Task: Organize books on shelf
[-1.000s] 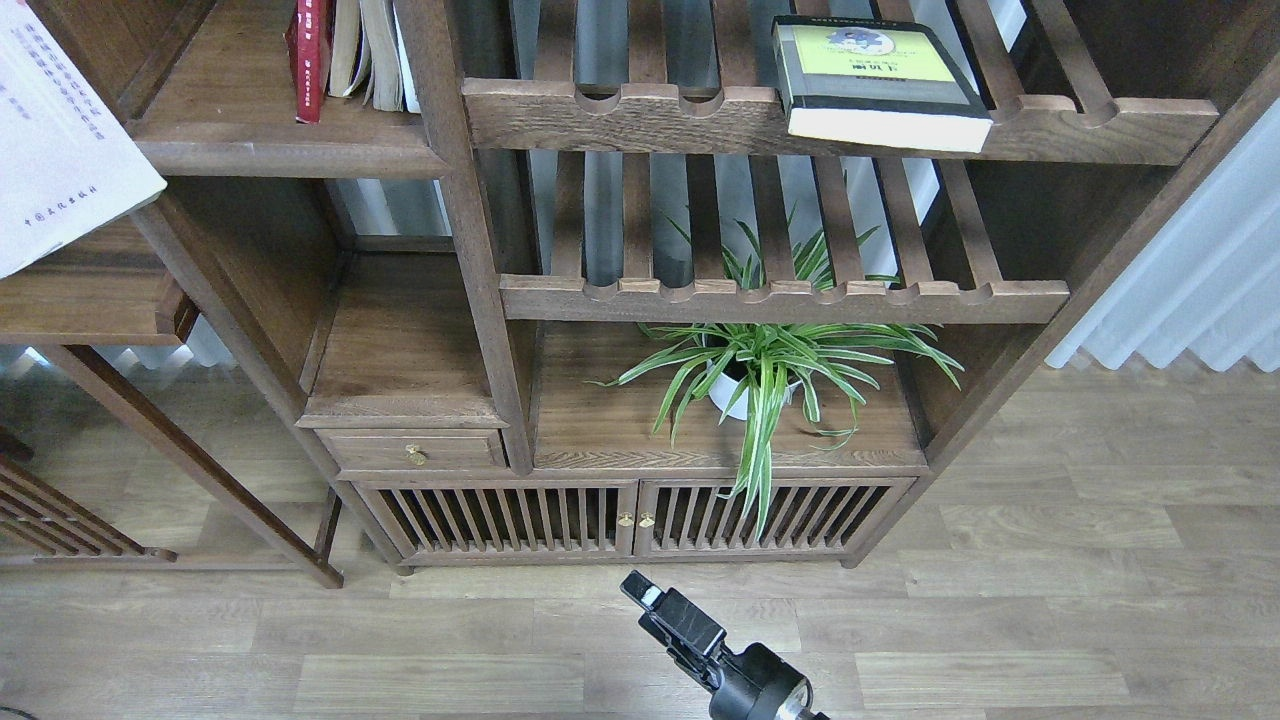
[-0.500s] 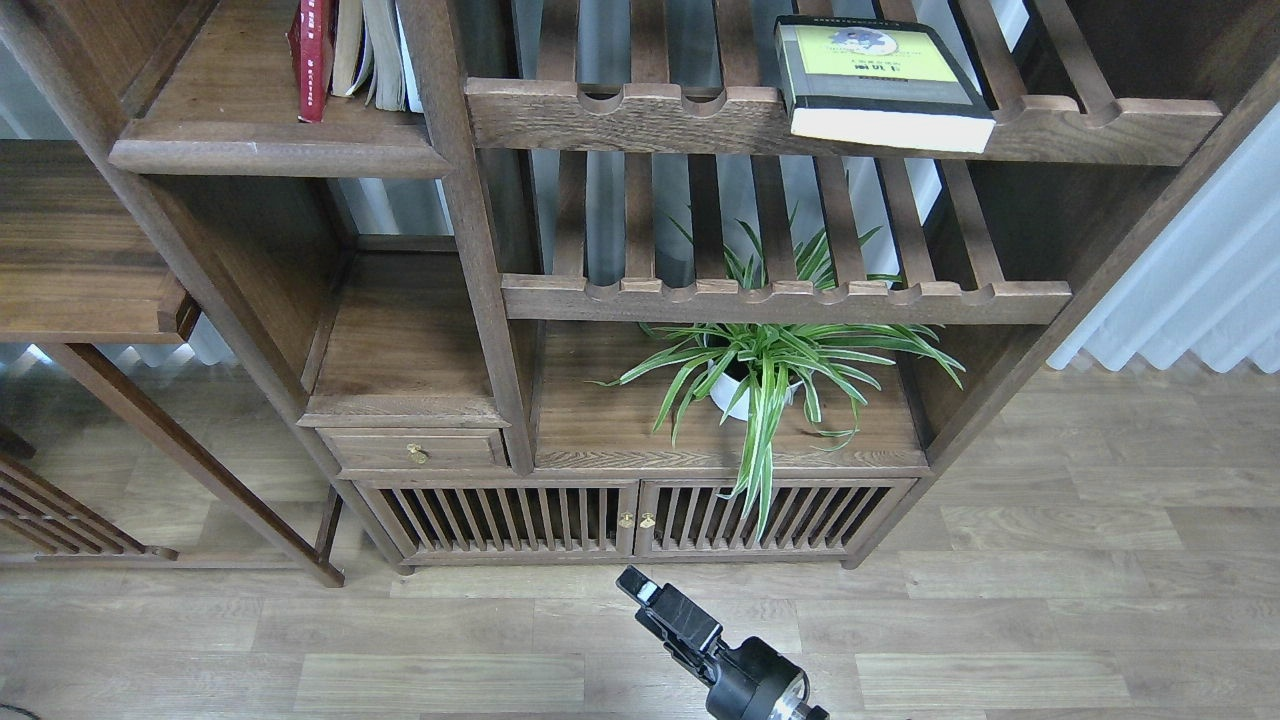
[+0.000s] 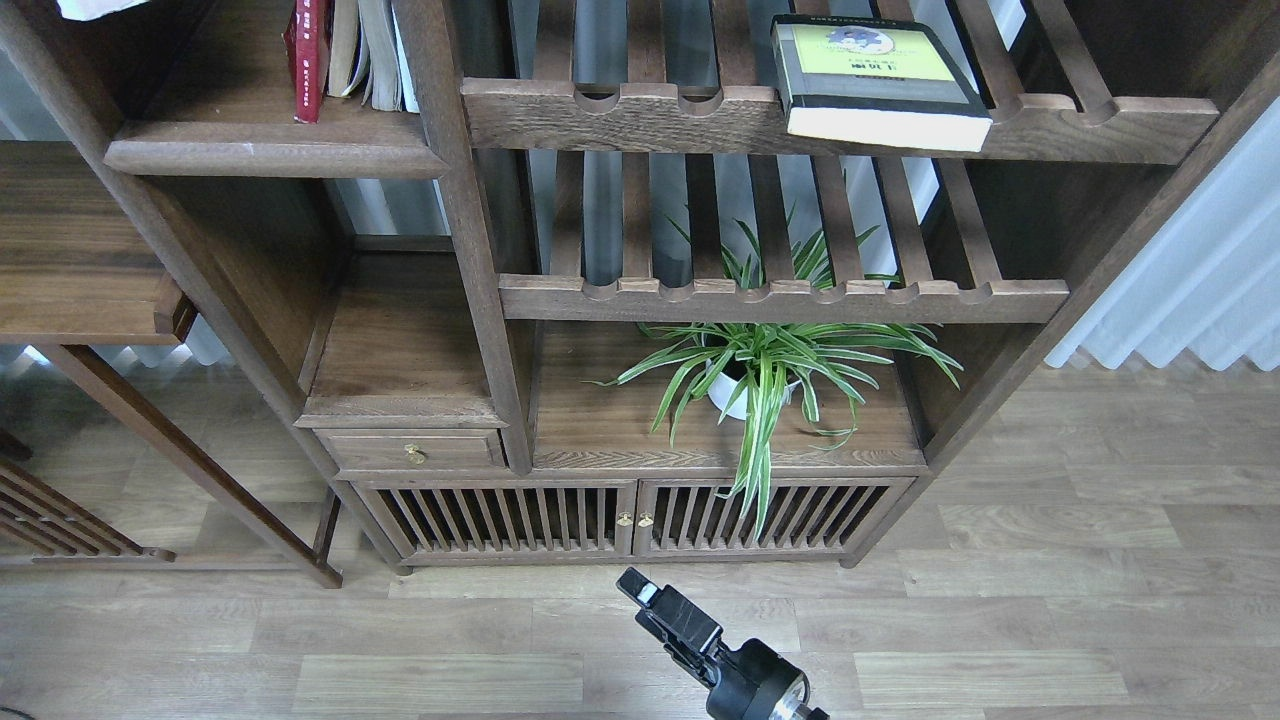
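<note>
Books (image 3: pixel 350 50) stand upright on the solid shelf (image 3: pixel 270 155), far up and left of the right gripper (image 3: pixel 640 590); whether its jaws are parted, I cannot tell. Yellow-green book (image 3: pixel 875 80) lies on the slatted rack (image 3: pixel 700 120).

Solid shelf (image 3: pixel 270 150) had bare board left of the red book (image 3: pixel 308 60); pale books (image 3: pixel 372 55) stood just beside it against the upright post (image 3: pixel 455 200). A white scrap (image 3: pixel 95 8) sat at the top left corner above that bay. Yellow-green book (image 3: pixel 875 85) lay flat on the upper slatted rack (image 3: pixel 840 125), overhanging the front rail; rack open to its left. Lower rack (image 3: pixel 780 300) was bare. Spider plant (image 3: pixel 765 365) filled most of the compartment below, leaves hanging over the doors. Small cubby above the drawer (image 3: pixel 410 450) was open.
</note>
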